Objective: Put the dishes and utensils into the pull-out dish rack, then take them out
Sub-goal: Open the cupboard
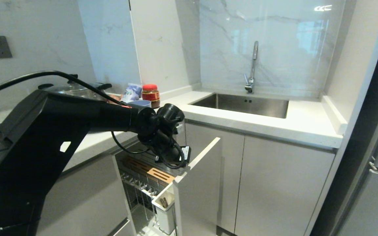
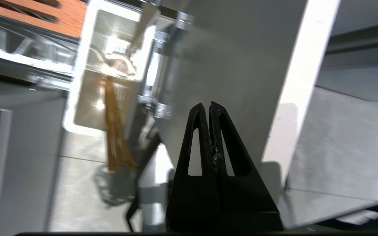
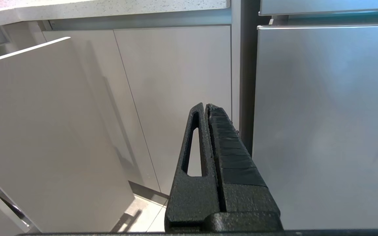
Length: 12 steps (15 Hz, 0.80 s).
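Note:
The pull-out dish rack [image 1: 136, 183] stands drawn out below the counter, with its light-wood strip [image 1: 157, 173] and pale cabinet front [image 1: 197, 186]. Wooden chopsticks [image 1: 163, 203] stand in its white utensil cup [image 1: 166, 221]. In the left wrist view the chopsticks [image 2: 115, 137] lean in the cup [image 2: 72, 98] beside something shiny and blurred. My left gripper [image 2: 207, 105] is shut on nothing and hangs over the rack's front end, next to the cabinet front [image 2: 241, 65]. A pale blue bowl [image 1: 139, 103] sits on the counter behind my left arm. Parked low, my right gripper [image 3: 206, 105] is shut and empty.
On the counter at the left stand a steel pot with glass lid [image 1: 74, 90], a red-lidded jar [image 1: 150, 93] and a packet [image 1: 132, 92]. The steel sink [image 1: 244, 105] and faucet [image 1: 253, 65] are to the right. A grey appliance door [image 3: 323, 114] faces the right gripper.

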Motion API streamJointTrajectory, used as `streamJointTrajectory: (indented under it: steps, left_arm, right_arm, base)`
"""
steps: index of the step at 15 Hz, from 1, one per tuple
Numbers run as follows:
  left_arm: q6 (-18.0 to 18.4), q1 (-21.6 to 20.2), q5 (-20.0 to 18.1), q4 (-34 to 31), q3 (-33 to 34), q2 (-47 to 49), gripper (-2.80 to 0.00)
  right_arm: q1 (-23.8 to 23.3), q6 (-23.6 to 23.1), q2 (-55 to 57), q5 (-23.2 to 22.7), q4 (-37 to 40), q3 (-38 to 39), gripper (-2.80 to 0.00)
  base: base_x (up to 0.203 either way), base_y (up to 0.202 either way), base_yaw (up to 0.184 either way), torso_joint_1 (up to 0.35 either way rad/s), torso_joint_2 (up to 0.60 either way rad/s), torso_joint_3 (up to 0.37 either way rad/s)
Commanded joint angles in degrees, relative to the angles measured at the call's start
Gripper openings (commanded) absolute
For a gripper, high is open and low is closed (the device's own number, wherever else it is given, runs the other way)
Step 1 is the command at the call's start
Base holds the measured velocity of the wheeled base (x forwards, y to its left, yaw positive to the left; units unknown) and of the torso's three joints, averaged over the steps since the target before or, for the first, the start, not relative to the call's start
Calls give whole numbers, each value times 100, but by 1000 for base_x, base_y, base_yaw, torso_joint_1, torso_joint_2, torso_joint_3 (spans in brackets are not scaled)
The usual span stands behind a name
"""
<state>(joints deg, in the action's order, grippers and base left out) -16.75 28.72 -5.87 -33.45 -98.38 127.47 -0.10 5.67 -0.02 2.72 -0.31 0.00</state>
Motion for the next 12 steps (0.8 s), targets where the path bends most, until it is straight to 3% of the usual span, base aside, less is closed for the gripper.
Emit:
streamJointTrajectory:
  steps: [1,4,7,10,12]
  left_arm:
    - [-169,129,-206,-12,2,-38,-280]
    - [-462,318,-593,-17,12,-40,-280]
    - [-831,511,-762,9,6,-32,-280]
    - [-964,694,-940,5,33,-3,-280]
    - [-1343,843,-1002,62,48,-3,-280]
  right_arm:
    - [1,4,-23,1,-4,0,-280]
    - [1,4,-20,1,-4,0,-280]
    - [1,4,-24,1,-4,0,-280]
    - [1,4,-24,1,-4,0,-280]
    - [1,4,-24,1,-4,0,-280]
  base:
    - [0,0,0,0,0,0]
    - [0,0,0,0,0,0]
    - [0,0,0,0,0,0]
    - [0,0,0,0,0,0]
    - [0,0,0,0,0,0]
